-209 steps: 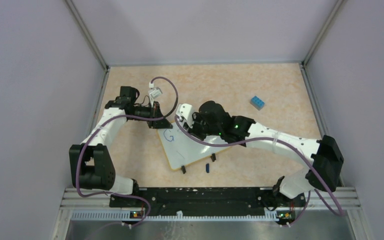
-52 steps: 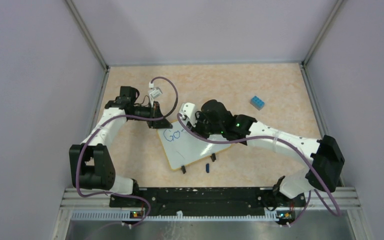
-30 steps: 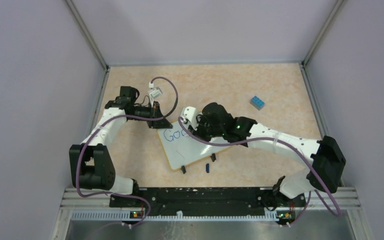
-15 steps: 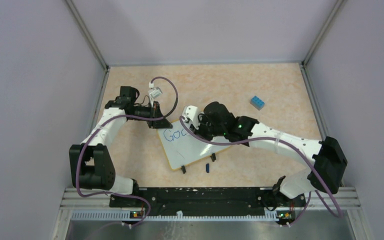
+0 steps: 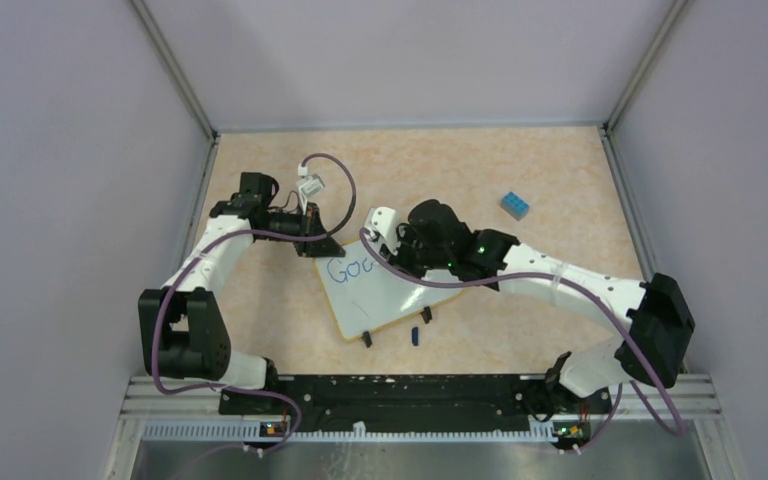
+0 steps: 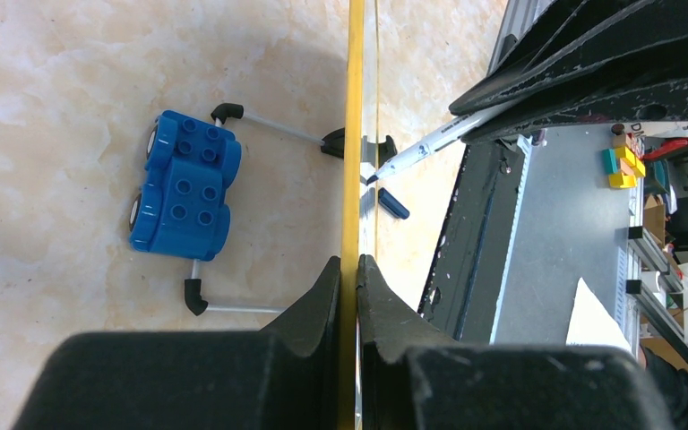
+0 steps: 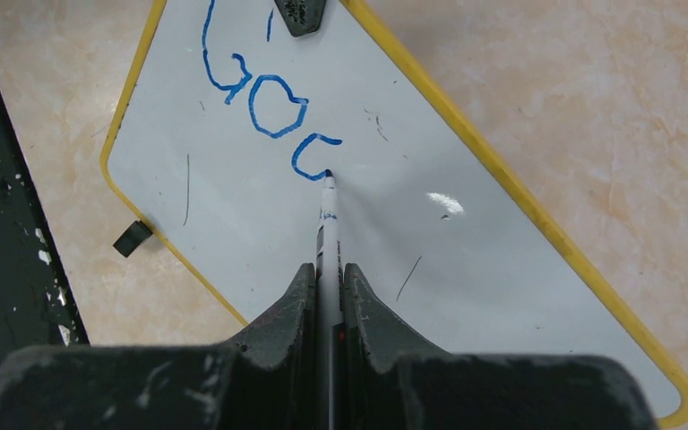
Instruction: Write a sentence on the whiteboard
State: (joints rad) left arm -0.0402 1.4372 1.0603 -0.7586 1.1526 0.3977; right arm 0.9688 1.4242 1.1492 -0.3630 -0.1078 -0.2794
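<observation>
**Robotics laboratory test cell.** Plain lilac-grey panel walls on aluminium corner posts enclose a beige marbled tabletop. A left arm and a right arm, white and black and trailing purple cables, stand on a black rail at its near edge. Beyond the table, the left wrist view shows a metal bench bearing coloured blocks.

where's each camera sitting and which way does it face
Top external: above and behind the bases, facing down on the table; both arms show.
Left wrist: looks along its own jaws, shut on the whiteboard, seen edge-on.
Right wrist: looks down its jaws, shut on the marker, tip at the blue lettering.
Shared: both wrist views show marker and whiteboard.
</observation>
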